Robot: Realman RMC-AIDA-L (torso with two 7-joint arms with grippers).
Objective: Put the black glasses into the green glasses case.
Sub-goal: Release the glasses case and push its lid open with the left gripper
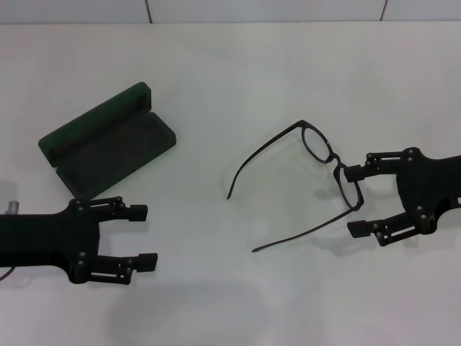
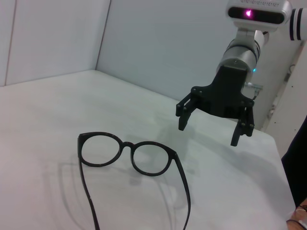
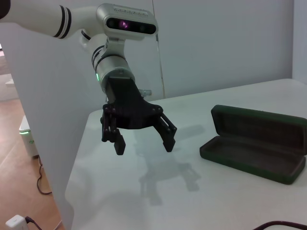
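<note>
Black glasses (image 1: 317, 155) are seen unfolded mid-bench, lens end below the spread fingers of the right gripper (image 1: 356, 202), not clamped. Green glasses case (image 1: 108, 140) is laid open toward the left edge; left gripper (image 1: 142, 236) is held open just beside it.

Both grippers were matte black, each a flat angular palm plate branching into two linkage fingers pinned with small round screws and ending in blocky rectangular pads. In the head view the left gripper (image 1: 145, 236) filled the lower left of the frame, the right gripper (image 1: 357, 201) the right edge. The wrist views showed silver-grey cylindrical wrists above the black palms, white arm links ringed with black bands, a small green light on each wrist, and a pale camera bar with a glowing magenta lens.
</note>
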